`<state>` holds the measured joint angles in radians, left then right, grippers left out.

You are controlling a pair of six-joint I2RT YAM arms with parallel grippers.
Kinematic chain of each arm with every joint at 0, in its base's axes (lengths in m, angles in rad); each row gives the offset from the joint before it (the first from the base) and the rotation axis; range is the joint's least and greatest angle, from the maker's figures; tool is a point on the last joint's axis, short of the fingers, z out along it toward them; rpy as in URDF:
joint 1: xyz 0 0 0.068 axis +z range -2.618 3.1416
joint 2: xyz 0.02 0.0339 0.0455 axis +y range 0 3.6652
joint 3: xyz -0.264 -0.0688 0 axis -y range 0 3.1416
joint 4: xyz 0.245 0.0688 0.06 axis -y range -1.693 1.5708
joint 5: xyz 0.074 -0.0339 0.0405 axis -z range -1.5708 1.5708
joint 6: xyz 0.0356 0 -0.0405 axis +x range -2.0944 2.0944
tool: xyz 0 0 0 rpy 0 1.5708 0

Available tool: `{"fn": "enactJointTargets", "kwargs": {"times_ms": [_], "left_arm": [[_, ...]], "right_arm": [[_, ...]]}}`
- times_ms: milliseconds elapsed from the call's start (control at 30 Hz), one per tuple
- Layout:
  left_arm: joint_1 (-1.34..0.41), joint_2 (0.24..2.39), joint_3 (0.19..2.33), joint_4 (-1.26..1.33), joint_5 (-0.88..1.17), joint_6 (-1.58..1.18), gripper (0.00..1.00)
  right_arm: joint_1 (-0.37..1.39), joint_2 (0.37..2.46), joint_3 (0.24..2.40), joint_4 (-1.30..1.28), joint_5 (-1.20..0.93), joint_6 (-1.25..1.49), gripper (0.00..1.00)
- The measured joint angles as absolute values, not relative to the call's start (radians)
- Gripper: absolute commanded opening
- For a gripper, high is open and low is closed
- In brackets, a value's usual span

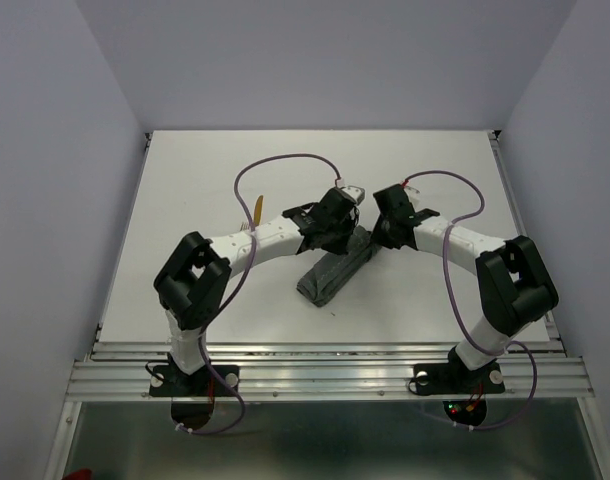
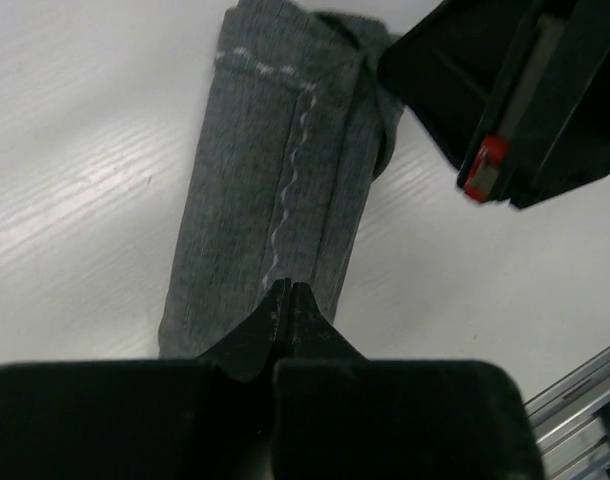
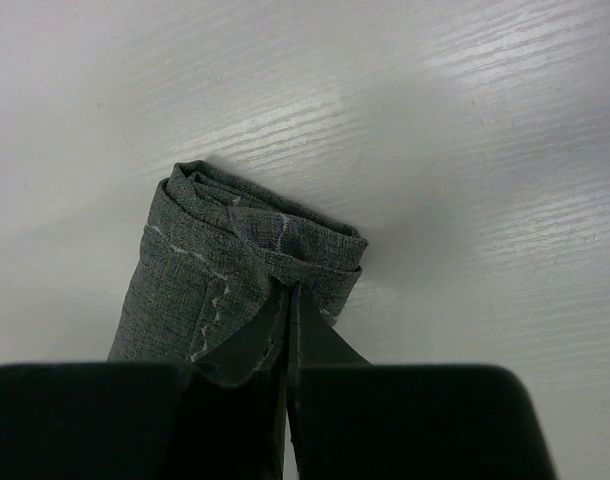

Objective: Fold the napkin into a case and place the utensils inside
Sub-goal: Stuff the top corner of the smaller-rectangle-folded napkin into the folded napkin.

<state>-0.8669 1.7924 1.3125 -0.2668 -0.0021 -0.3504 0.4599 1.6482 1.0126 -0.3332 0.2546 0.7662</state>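
Overhead, two utensils (image 1: 259,207) (orange), case (image 1: 330,272) folded.

Bright, soft light comes from above. The white desk (image 1: 185,200) shines, with pale streaks of glare in both wrist views. A soft grey shadow lies on the desk beside the napkin (image 3: 235,260). Up close, the left hand (image 2: 288,300) and right hand (image 3: 288,300) look black and blurry; the cloth looks sharp.
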Motion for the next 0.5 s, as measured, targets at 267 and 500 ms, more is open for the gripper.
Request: {"fn": "enactJointTargets", "kwargs": {"times_ms": [267, 500], "left_arm": [[-0.797, 1.959, 1.447, -0.155, 0.111, -0.391, 0.0], [-0.752, 2.064, 1.479, -0.109, 0.123, -0.426, 0.0]], "right_arm": [[0.46, 1.646, 1.013, -0.333, 0.255, 0.763, 0.01], [0.46, 1.642, 1.013, -0.332, 0.254, 0.763, 0.01]]}}
